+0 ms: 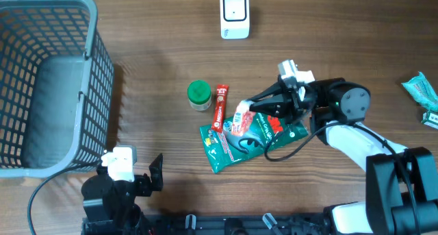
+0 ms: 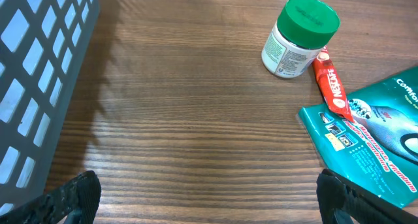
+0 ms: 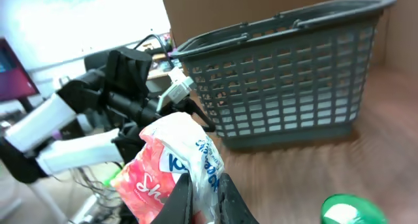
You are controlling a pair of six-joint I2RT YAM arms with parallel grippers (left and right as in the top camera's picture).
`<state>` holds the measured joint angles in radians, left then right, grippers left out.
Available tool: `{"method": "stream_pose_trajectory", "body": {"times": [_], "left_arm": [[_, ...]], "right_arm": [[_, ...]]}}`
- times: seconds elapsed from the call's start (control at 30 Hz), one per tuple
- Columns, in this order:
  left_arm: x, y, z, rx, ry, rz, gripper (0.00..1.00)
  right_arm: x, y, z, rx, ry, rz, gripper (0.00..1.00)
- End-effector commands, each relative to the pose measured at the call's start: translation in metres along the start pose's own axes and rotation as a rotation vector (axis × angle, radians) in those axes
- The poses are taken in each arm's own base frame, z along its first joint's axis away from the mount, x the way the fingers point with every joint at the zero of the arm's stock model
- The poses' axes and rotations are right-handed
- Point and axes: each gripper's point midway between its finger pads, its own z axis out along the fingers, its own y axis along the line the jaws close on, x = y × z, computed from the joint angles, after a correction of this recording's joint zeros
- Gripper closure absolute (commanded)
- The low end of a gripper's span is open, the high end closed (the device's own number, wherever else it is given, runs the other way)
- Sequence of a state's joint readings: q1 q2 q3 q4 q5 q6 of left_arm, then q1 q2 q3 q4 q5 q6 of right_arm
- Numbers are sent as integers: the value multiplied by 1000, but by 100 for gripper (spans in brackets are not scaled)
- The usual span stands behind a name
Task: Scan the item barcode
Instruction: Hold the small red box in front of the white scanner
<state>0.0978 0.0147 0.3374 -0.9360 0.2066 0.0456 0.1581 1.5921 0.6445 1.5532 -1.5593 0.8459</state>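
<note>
Snack pouch may slip before we scan it, since our right end effector clamps only its crinkly edge.

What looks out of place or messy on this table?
Nothing is spilled or torn. The red coffee stick lies across a corner of the teal pack, and another teal packet sits alone far to the right.

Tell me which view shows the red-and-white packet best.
Right wrist: the red-and-white packet fills the foreground, pinched between the fingers. Overhead shows it small, partly covered by the right gripper. Left wrist does not show it.
</note>
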Motion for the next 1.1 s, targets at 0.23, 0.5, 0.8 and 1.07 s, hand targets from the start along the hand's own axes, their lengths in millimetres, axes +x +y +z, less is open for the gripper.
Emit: {"method": "stream_pose_trajectory", "body": {"times": [0.23, 0.5, 0.8, 1.07], "left_arm": [[1, -1, 1, 5, -2, -6, 0], [0, -1, 1, 5, -2, -6, 0], [1, -1, 1, 5, -2, -6, 0], [1, -1, 1, 5, -2, -6, 0]], "right_arm": [[20, -99, -18, 278, -436, 1531, 96], [3, -179, -66, 490, -959, 1723, 95], [-1, -307, -11, 534, -885, 1861, 96], [33, -326, -9, 706, -850, 2027, 95]]}}
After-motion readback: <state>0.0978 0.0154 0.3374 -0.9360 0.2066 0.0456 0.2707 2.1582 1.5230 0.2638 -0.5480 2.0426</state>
